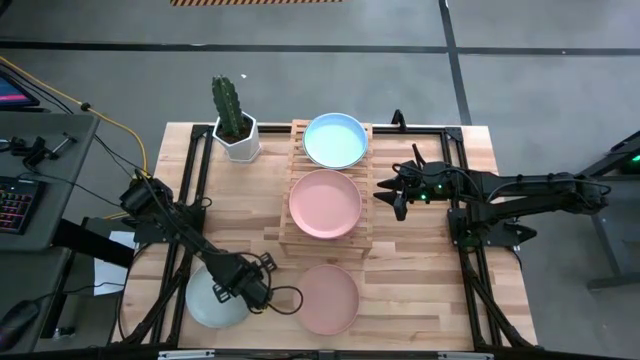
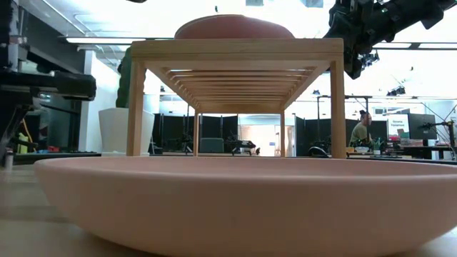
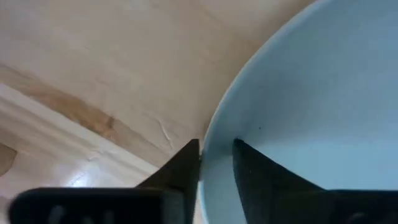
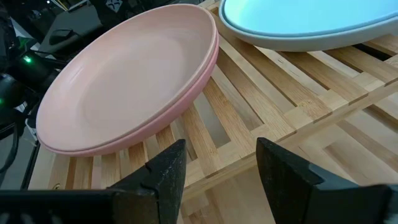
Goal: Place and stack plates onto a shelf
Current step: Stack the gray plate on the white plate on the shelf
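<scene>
The slatted wooden shelf (image 1: 300, 238) stands mid-table. Its far end carries a light blue plate (image 1: 335, 140) and its near part pink plates (image 1: 325, 203), which look like two stacked in the right wrist view (image 4: 124, 93). Another pink plate (image 1: 328, 298) lies flat on the table by the near edge and fills the low view (image 2: 228, 203). A pale green plate (image 1: 205, 302) sits to its left, with my left gripper (image 1: 250, 290) at its right rim. My right gripper (image 1: 397, 192) hovers open just right of the shelf, beside the pink plates (image 4: 221, 168). My left gripper is closing on the pale green plate's raised rim (image 3: 214, 140) on the plate's right side. One finger (image 3: 183, 168) is outside the rim and the other finger (image 3: 255, 171) is inside the bowl. Whether the plate is lifted off the table cannot be told.
A cactus in a white hexagonal pot (image 1: 237, 128) stands left of the shelf's far end. Black frame rails (image 1: 470, 260) run along the table's sides. Bare wood lies between the shelf and the near plates. A keyboard and cables sit off the table's left.
</scene>
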